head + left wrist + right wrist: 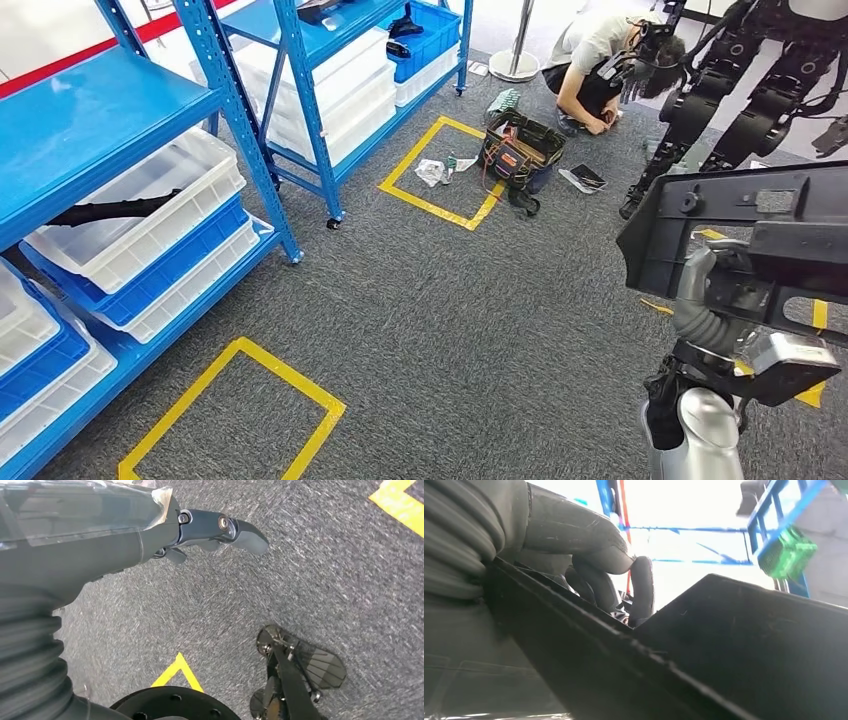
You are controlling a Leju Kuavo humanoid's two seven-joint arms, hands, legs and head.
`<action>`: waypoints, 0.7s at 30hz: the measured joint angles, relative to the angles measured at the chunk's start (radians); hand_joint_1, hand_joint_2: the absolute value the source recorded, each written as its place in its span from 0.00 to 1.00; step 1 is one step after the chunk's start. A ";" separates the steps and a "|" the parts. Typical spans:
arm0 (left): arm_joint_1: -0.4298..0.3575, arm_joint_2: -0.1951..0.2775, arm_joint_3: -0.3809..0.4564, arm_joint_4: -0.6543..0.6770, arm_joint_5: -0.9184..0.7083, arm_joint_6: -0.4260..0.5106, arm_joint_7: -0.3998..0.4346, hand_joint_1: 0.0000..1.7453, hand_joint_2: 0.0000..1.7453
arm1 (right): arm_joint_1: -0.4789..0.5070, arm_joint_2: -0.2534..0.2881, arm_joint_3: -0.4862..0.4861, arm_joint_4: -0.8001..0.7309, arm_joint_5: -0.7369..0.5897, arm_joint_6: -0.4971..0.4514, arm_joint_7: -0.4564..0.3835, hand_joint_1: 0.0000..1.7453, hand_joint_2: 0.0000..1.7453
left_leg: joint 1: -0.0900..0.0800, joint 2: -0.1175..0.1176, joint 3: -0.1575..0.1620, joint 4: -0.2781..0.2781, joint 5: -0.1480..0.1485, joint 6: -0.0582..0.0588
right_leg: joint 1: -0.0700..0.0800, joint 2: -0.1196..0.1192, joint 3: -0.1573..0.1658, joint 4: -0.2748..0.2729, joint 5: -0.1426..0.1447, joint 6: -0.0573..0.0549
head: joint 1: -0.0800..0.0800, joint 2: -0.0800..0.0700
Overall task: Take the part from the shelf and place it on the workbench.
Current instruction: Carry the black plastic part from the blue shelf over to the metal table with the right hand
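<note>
Blue shelving (pixel 215 95), grey carpet (pixel 470 330)

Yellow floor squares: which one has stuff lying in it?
The far yellow square, beside the second shelf: a black tool bag and scraps sit on it. The near square holds only carpet.

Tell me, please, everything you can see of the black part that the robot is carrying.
The black part is a large, flat-sided panel that looks like moulded matte plastic, with raised ribs, a few small holes and an angled left end. It is held up at the robot's right side, above the grey carpet. The right robot hand grips it, fingers curled over its edge.
</note>
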 joint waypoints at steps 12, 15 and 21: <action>-0.005 -0.012 0.003 0.000 0.006 0.033 -0.008 0.00 1.00 | -0.096 0.034 0.208 0.159 0.025 0.162 0.025 1.00 1.00 | 0.005 0.156 0.005 -0.013 0.007 -0.009 | -0.022 -0.190 0.011 0.033 -0.031 0.049 | 0.022 0.000; -0.008 -0.017 0.004 0.000 0.009 0.037 -0.011 0.00 1.00 | -0.120 0.041 0.255 0.191 0.014 0.181 0.028 1.00 1.00 | 0.003 0.178 0.012 -0.016 0.005 -0.029 | -0.016 -0.176 0.013 0.017 -0.027 0.019 | 0.017 0.000; -0.009 -0.020 0.008 0.000 0.010 0.036 -0.012 0.00 1.00 | -0.162 0.056 0.315 0.234 -0.007 0.210 0.030 1.00 1.00 | 0.013 0.069 -0.105 0.226 -0.127 -0.032 | -0.006 -0.112 0.007 0.015 -0.020 -0.026 | 0.006 0.000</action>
